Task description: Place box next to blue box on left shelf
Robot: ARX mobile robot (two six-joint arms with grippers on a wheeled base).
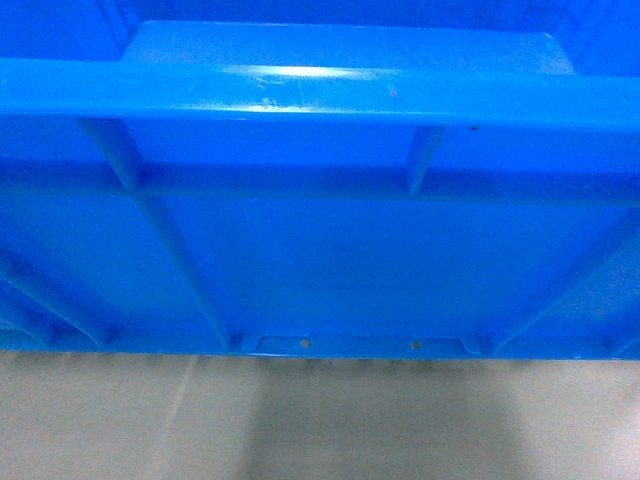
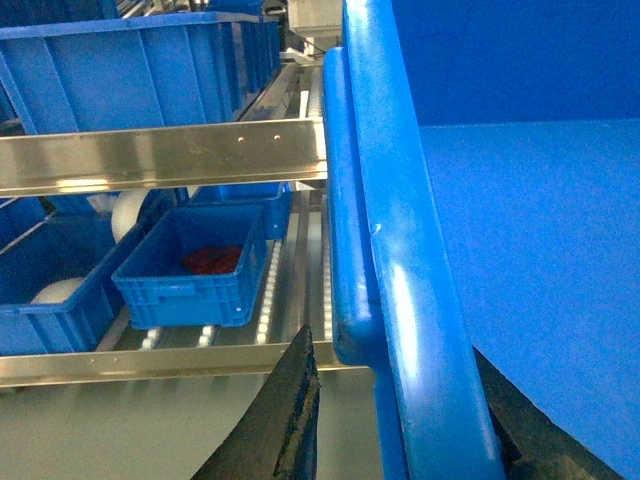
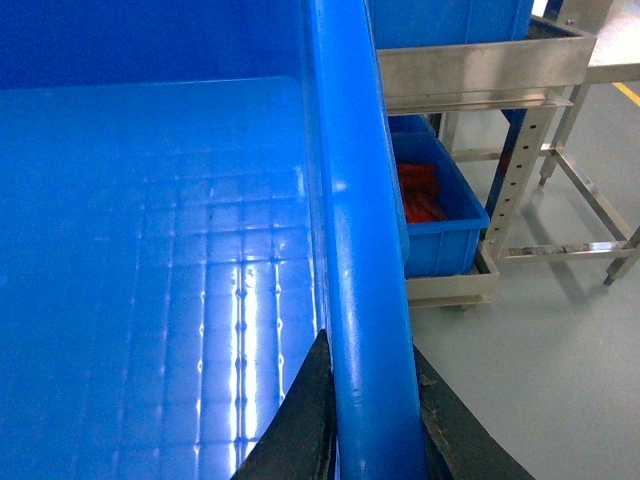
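Big blue ribbed plastic crate [image 1: 320, 250] being carried, both claws [image 3: 370, 420] [image 2: 400, 400] clenching its rim; grey roller shelf [image 2: 160, 155] not yet reached

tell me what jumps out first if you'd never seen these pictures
The large blue crate fills nearly the whole head view, its ribbed side wall above grey floor. In the right wrist view the right gripper straddles the crate's thick rim, a dark finger on each side. In the left wrist view the steel front edge of the roller rack crosses the upper left, with a smaller blue bin holding something red on the lane below.
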